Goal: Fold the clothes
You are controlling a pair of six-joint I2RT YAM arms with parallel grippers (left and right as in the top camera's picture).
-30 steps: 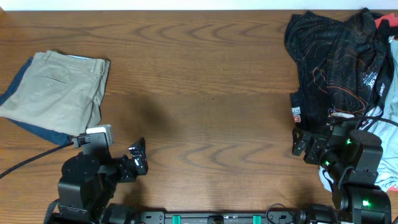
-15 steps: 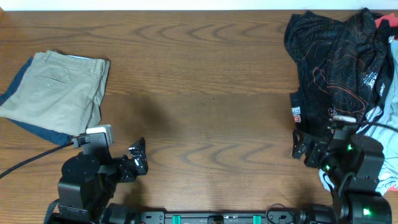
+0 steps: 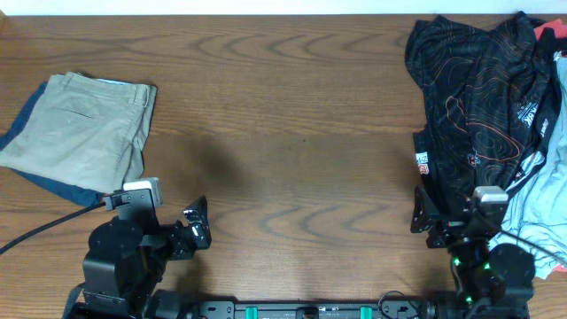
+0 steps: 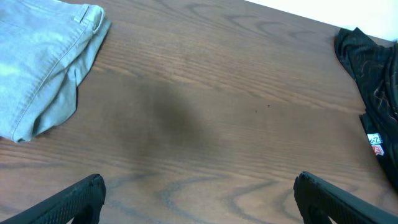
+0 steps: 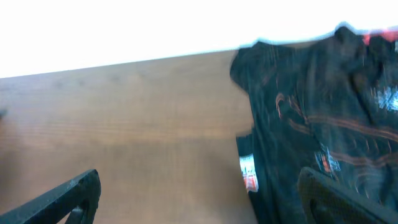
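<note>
The left gripper (image 3: 195,226) hangs high over the bare wood of the table (image 3: 283,106) with its fingers spread wide, nothing between them; in the left wrist view the two dark fingertips (image 4: 81,193) sit at opposite lower corners with only wood grain in the gap. Ahead of it and off to its left, well apart, lie the khaki shorts (image 3: 84,133), folded into a flat, roughly square packet with the waistband at the far edge. They rest on top of the navy shorts (image 3: 53,188), whose dark cloth shows along the near and left edges of the packet. The right gripper (image 3: 425,215) is likewise parted and empty, its fingertips (image 5: 68,193) wide apart in the right wrist view. Ahead of it and to its right spreads the black shirt (image 3: 483,97) with its orange line print, rumpled and unfolded, a small white and red tag (image 3: 422,162) at its near-left edge. The shirt's near hem lies just beside this gripper; the right wrist view is blurred, so whether the two touch cannot be told. To the gripper's right, partly under the shirt, lies the light blue garment (image 3: 545,190), crumpled at the table's edge. The left wrist camera catches the shirt (image 4: 373,81) far off to that gripper's right.
</note>
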